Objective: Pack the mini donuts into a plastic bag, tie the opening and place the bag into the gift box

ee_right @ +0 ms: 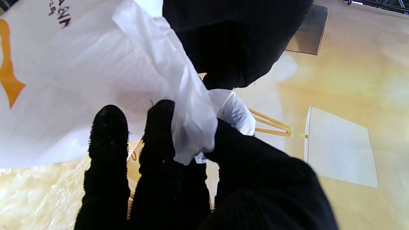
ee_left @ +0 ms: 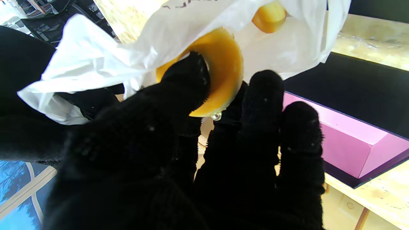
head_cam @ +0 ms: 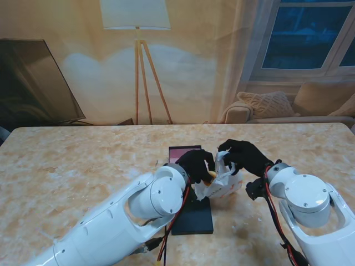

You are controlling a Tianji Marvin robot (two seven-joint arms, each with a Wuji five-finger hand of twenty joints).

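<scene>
A yellow mini donut (ee_left: pixel 220 73) sits pinched between the thumb and fingers (ee_left: pixel 188 83) of the left hand (head_cam: pixel 197 165), right at the mouth of the white plastic bag (head_cam: pixel 222 183). Through the thin film a second donut (ee_left: pixel 270 16) shows inside the bag, beyond the left fingertips. The right hand (head_cam: pixel 244 156) is clamped on a bunched fold of the bag's rim (ee_right: pixel 191 127), thumb pressed against the fingers, holding that edge up just beside the left hand. The bag carries orange and dark printing and hangs between the two hands, its lower part hanging above the table. The gift box (head_cam: pixel 184 153) with its pink interior lies open just past the left hand; a flat black panel (head_cam: pixel 193 219), possibly its lid, lies under the left wrist. The box and panel rest on a marbled beige table (head_cam: pixel 83 166).
</scene>
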